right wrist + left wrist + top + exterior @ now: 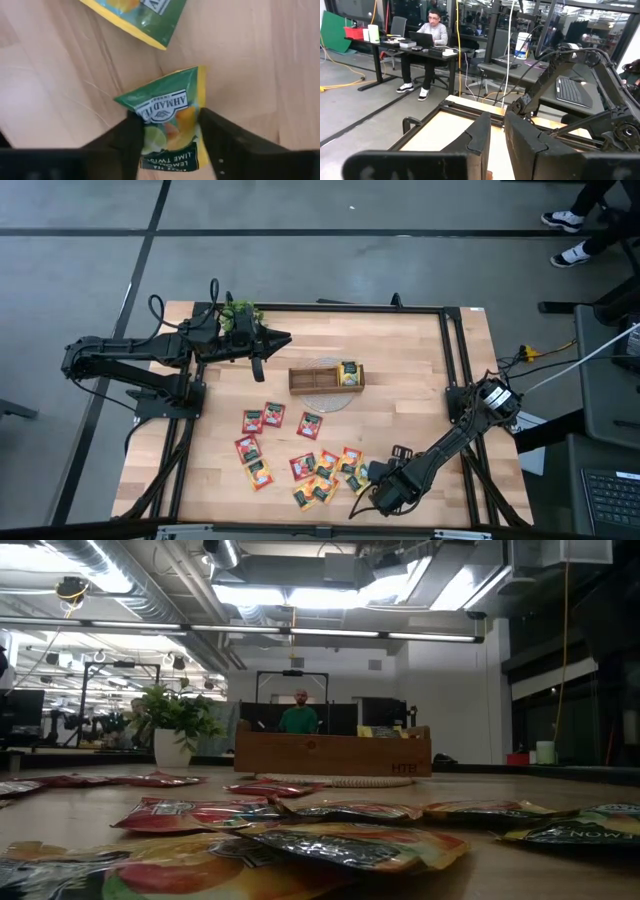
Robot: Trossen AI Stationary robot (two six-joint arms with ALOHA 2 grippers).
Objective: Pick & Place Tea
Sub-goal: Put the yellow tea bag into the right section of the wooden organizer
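Several red, orange and yellow-green tea sachets [300,455] lie flat on the wooden table's near half, and in the low view they fill the foreground [340,840]. My right gripper [373,477] points down at the right end of that group. Its fingers [167,125] stand on either side of one yellow-green sachet [162,112]. A second yellow-green sachet [145,15] lies just beyond it. The brown wooden tray [327,376] holds one yellow-green sachet [349,373] in its right compartment. My left gripper [272,343] hovers level at the far left, slightly open and empty. My right gripper comes from above, pointing down, with one finger [131,131] against one side edge of the yellow-green sachet and the other finger [210,127] against the opposite edge [199,112]. The sachet is pinched across its width and bulges slightly between them. It lies on the table.
A small potted plant [238,313] stands at the far left corner beside my left gripper. The tray sits on a round woven mat [325,400] at mid-table. Black frame rails [455,350] run along the table's sides. A person sits at a desk [432,35] beyond the table.
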